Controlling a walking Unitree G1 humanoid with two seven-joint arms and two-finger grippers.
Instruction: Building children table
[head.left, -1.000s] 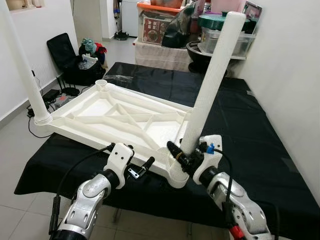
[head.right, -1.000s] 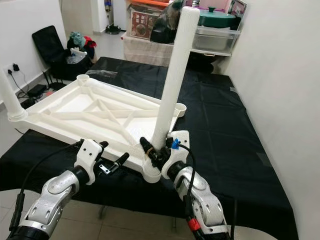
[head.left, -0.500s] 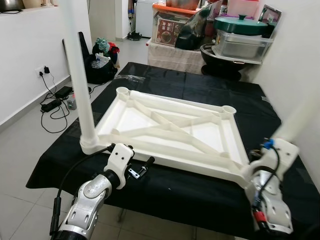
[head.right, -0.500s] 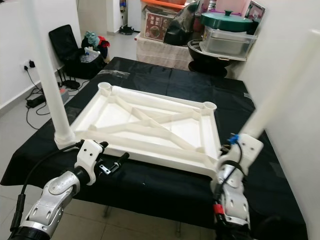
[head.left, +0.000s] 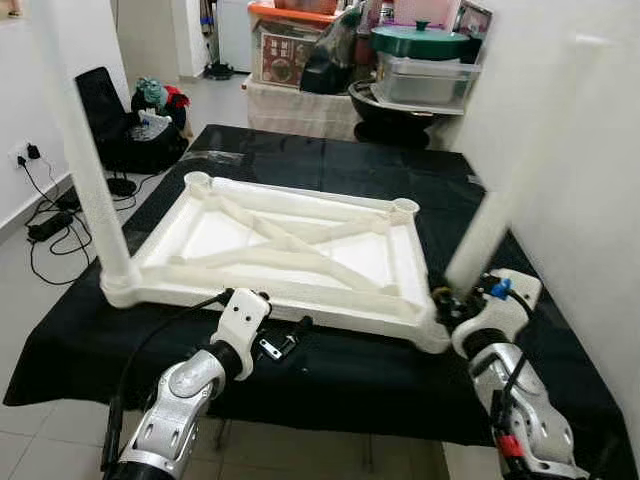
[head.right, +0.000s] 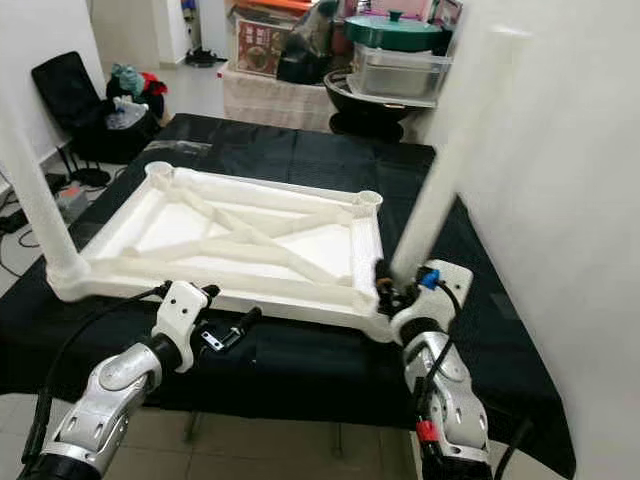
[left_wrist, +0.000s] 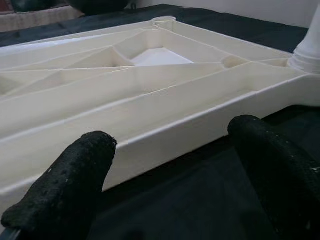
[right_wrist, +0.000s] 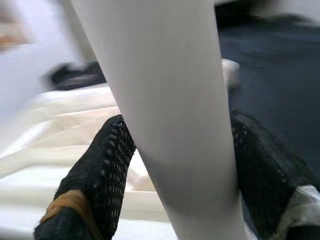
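Note:
A white plastic table top (head.left: 270, 245) lies upside down on the black-covered table (head.left: 330, 160), ribs facing up. One white leg (head.left: 85, 170) stands in its near left corner. At the near right corner, my right gripper (head.left: 452, 300) is shut on the base of a second white leg (head.left: 500, 190), which leans up to the right; the leg (right_wrist: 165, 110) sits between both black fingers (right_wrist: 95, 175). My left gripper (head.left: 285, 335) hangs open just in front of the top's near edge (left_wrist: 150, 135), holding nothing. Two far corner sockets (head.left: 404, 205) are empty.
A white wall (head.left: 590, 200) runs close along the right. Storage boxes and a green-lidded pot (head.left: 420, 40) stand behind the table. A black chair with clothes (head.left: 130, 120) and cables (head.left: 45, 195) are on the floor at left.
The table top has stayed in place on the table, the view shifting. The left gripper stays open at the near edge.

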